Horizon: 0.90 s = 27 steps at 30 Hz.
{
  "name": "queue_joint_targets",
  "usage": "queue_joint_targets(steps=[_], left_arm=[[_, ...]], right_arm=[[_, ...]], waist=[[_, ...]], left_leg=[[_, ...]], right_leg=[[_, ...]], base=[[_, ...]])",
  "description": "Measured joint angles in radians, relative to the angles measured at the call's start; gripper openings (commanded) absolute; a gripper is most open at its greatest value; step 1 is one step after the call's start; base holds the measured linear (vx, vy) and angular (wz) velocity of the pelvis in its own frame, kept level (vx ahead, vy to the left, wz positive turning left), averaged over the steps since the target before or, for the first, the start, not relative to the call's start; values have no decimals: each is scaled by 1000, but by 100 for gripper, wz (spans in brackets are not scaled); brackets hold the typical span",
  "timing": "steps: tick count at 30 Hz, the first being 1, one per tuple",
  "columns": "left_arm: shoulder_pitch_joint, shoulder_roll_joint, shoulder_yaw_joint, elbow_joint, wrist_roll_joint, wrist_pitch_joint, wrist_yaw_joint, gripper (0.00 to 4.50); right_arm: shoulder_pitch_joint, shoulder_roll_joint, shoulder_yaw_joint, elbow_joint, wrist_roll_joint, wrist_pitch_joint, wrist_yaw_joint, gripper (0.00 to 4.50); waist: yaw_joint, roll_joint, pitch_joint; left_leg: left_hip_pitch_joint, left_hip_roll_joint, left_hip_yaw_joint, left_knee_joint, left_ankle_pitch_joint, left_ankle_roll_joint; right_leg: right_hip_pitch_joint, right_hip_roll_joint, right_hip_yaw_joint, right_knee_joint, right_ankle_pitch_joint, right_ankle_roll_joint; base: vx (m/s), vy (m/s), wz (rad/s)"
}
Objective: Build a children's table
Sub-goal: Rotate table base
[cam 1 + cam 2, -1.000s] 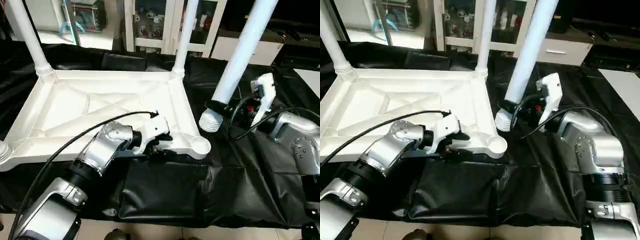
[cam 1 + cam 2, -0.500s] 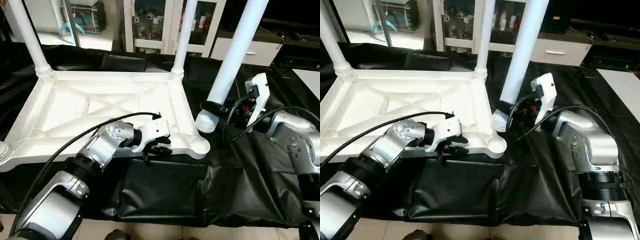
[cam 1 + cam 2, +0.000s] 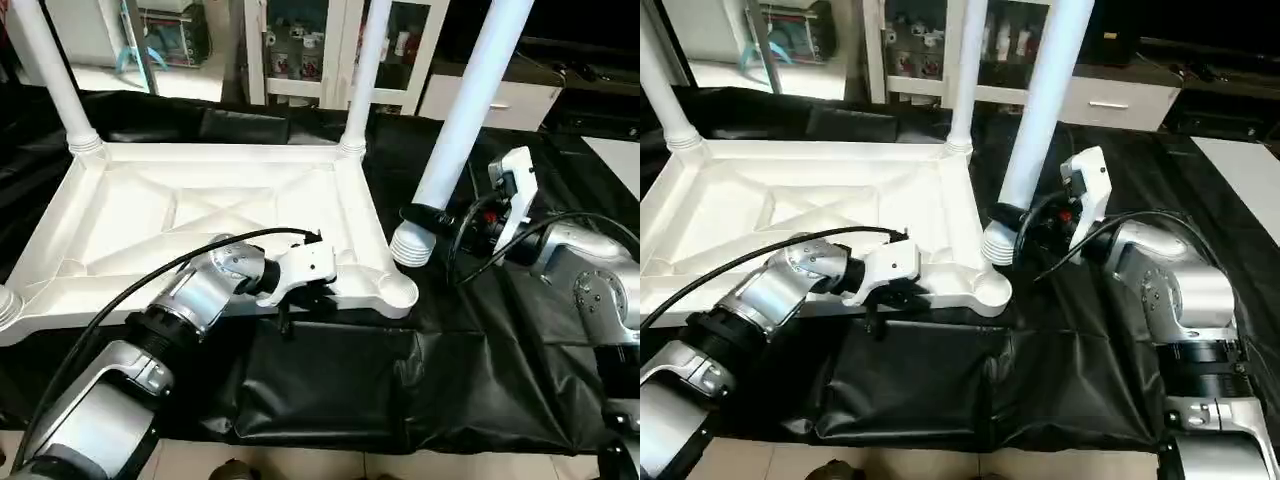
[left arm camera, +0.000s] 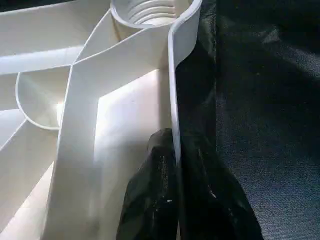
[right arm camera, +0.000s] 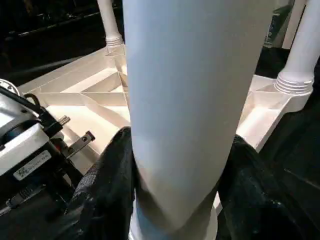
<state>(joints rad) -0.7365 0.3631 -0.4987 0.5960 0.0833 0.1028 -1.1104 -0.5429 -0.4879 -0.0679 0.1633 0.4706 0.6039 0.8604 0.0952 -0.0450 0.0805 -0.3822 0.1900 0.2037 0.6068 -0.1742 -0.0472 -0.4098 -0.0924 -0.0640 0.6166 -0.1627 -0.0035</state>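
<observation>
So the right hand (image 3: pixel 432 222) is pinching a long white tapered plastic tube leg (image 3: pixel 462 112) just above its ribbed end, long axis near upright and leaning a bit. That ribbed end hangs just beside the open round corner socket (image 3: pixel 399 291), up and to the robot's right of it, so I'd guess it goes down and left next. The left hand (image 4: pixel 176 165) is pinched on the near rim of the upside-down white plastic rectangular table panel with X-ribs (image 3: pixel 200 215), lying on black sheeting (image 3: pixel 330 380). Two far legs already stand in sockets.
</observation>
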Motion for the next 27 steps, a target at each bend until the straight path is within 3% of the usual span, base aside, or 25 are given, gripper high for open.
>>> queue_joint_targets(steps=[4,10,18,27], left_arm=[[4,-1,3,-3,0,6,-4,2],[41,13,17,-58,2,18,-13,0],[63,23,20,-95,3,22,-33,0],[69,26,20,-112,11,27,-40,0]], right_arm=[[9,8,7,8,-9,-18,0,185],[92,9,55,-4,-8,8,33,185],[94,6,60,-29,-4,23,45,185],[92,-42,124,-33,-13,71,106,185]], waist=[[0,-2,-1],[-5,-3,-5],[-6,-2,-5],[-5,-4,-5]], left_leg=[[0,0,0,0,0,0],[0,0,0,-1,0,0],[1,0,0,-1,0,0],[1,0,0,-1,0,0]], right_leg=[[0,0,0,0,0,0],[0,0,0,-1,-1,1],[1,0,0,-1,-1,1],[1,0,0,-1,-1,1]], base=[[0,0,0],[0,0,0],[0,0,0],[0,0,0]])
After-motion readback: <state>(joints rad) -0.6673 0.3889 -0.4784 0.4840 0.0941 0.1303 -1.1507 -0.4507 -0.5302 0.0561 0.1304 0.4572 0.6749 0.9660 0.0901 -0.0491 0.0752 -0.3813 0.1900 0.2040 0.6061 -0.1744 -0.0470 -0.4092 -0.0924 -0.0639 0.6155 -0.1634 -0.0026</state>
